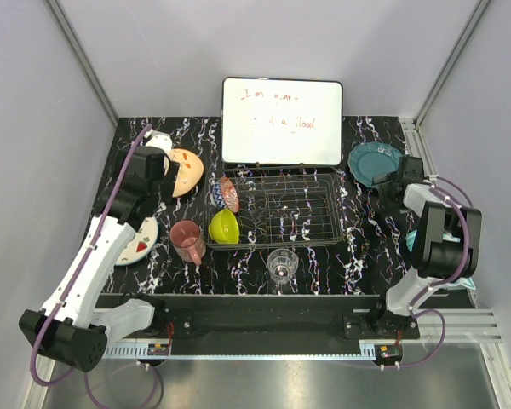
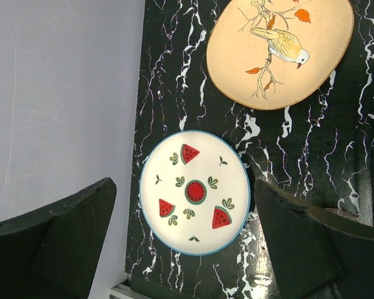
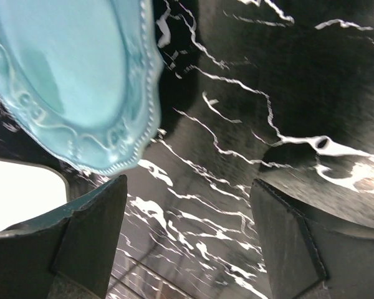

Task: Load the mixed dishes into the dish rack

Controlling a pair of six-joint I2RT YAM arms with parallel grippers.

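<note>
The dish rack [image 1: 277, 209] sits mid-table with the lime-green bowl [image 1: 224, 226] in its near left corner and the red patterned bowl [image 1: 227, 194] leaning at its left edge. The pink mug [image 1: 187, 240] stands left of the rack and the clear glass [image 1: 282, 265] in front of it. My left gripper [image 1: 151, 175] [image 2: 184, 187] is open and empty, high above the white plate with red slices [image 2: 195, 192] [image 1: 140, 243]. The peach plate [image 2: 277, 50] [image 1: 186, 170] lies beyond. My right gripper [image 1: 393, 183] [image 3: 188, 182] is open and empty, low beside the teal plate [image 3: 68, 75] [image 1: 375, 164].
A white handwritten whiteboard [image 1: 281, 121] leans behind the rack. Grey walls close in the table on the left, back and right; the left wall [image 2: 56, 93] runs close beside the white plate.
</note>
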